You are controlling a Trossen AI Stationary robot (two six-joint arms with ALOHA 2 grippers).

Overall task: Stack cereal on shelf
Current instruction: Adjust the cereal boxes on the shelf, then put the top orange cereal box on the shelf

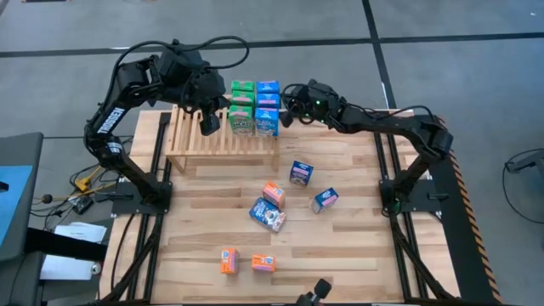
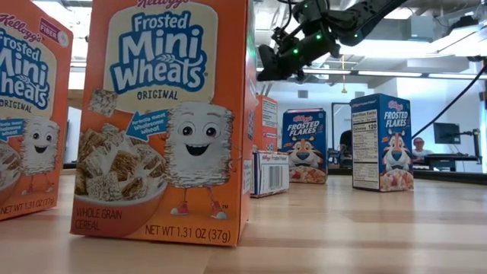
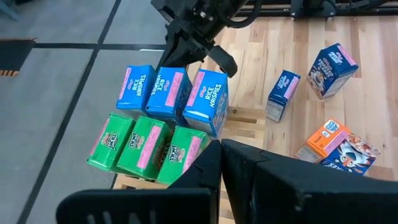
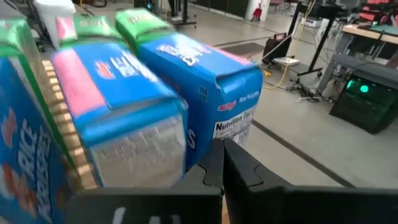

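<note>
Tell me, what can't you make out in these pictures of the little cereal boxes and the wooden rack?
- Low view: the light-wood slatted rack is hidden behind the big orange Mini-Wheats box.
- Low view: a second orange box is cut off by the picture's edge.
- High view: print on the small orange boxes near the table's front is too small to read.
- Right wrist view: the blue boxes are blurred.

From above we see green and blue cereal boxes (image 1: 255, 108) grouped on the slatted shelf (image 1: 223, 140), both arms' fingers beside them, and six more boxes (image 1: 272, 208) scattered across the counter (image 1: 340, 246).
</note>
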